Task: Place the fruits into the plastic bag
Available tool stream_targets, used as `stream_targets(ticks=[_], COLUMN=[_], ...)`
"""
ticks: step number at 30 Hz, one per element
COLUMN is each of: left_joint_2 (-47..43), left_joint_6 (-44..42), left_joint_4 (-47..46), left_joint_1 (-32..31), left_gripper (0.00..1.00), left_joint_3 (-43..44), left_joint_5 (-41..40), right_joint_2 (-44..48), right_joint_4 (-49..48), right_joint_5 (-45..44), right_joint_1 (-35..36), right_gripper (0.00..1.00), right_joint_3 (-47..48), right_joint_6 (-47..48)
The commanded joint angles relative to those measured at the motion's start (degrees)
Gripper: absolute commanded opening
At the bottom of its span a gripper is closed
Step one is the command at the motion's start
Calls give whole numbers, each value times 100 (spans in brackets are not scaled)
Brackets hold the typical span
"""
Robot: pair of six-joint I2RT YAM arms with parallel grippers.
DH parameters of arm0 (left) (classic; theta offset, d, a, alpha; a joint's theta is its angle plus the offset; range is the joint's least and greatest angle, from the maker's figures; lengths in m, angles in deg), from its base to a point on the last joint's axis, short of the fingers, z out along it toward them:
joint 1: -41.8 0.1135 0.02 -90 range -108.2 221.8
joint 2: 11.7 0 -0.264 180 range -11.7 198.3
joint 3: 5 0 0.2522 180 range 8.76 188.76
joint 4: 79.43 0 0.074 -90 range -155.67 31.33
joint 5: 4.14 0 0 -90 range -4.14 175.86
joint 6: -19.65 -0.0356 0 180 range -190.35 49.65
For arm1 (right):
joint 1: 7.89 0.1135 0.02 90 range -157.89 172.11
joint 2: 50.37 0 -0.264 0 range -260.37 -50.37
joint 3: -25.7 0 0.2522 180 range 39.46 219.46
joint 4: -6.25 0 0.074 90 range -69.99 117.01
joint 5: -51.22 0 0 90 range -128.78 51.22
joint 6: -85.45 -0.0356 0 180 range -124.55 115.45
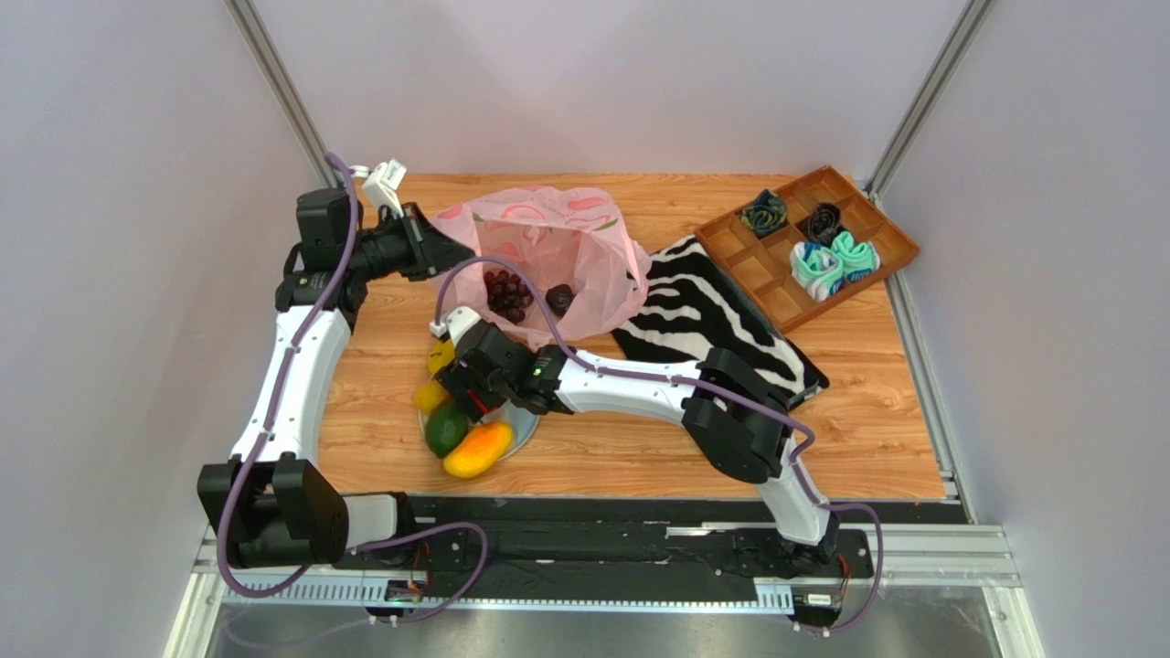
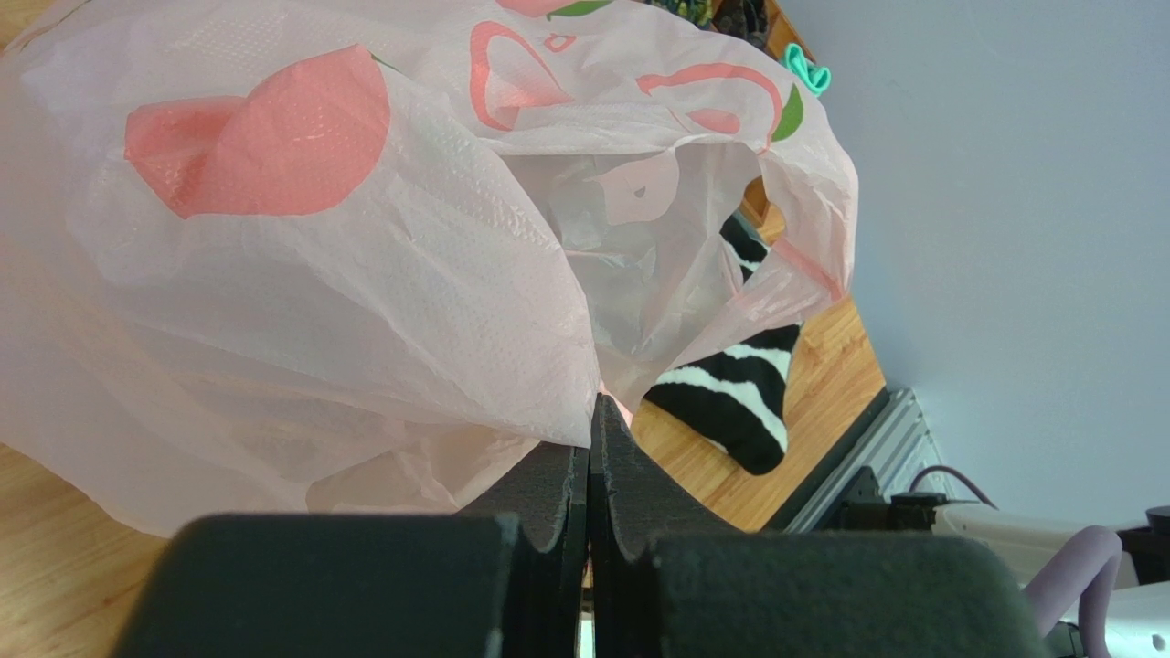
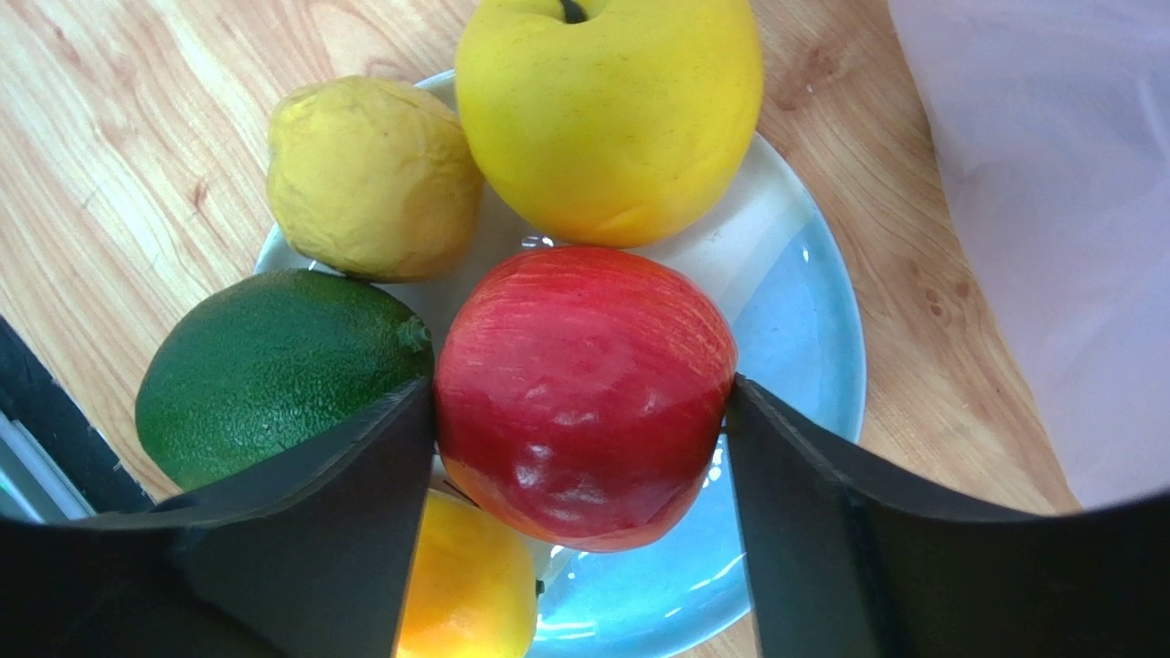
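The pink plastic bag (image 1: 549, 247) stands open at the back of the table, with the dark purple grape bunch (image 1: 507, 292) inside. My left gripper (image 1: 429, 247) is shut on the bag's left edge; in the left wrist view the jaws (image 2: 593, 411) pinch the thin film (image 2: 343, 274). My right gripper (image 1: 474, 395) is over the plate, closed on the red fruit (image 3: 584, 391), with both fingers touching its sides. Around it lie two yellow fruits (image 3: 371, 178) (image 3: 611, 117), the green oval fruit (image 3: 268, 370) and the mango (image 3: 460, 583).
The fruits lie on a light blue plate (image 3: 810, 370) near the front left of the table. A zebra-striped cloth (image 1: 714, 315) lies right of the bag. A wooden tray (image 1: 886, 240) with rolled cloth bundles is at the back right.
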Motion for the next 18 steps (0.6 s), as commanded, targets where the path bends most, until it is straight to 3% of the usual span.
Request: stream_targets(ticks=[1, 5, 12, 18], left_joint_2=[-9, -17, -18, -9], left_joint_6=[21, 21, 29, 20], left_joint_4=[-155, -155, -164, -164], left_joint_1=[12, 12, 12, 3], left_gripper=[0, 0, 0, 0], left_joint_3=[162, 162, 153, 153], left_joint_5=[77, 77, 77, 59], right_joint_2=[1, 237, 861, 1519], right_joint_4=[12, 12, -111, -339], right_joint_5=[-407, -672, -725, -172], right_joint_1=[5, -12, -74, -74], right_gripper=[67, 52, 47, 43], right_joint_3=[187, -15, -613, -999], right_joint_6=[-101, -48, -109, -110])
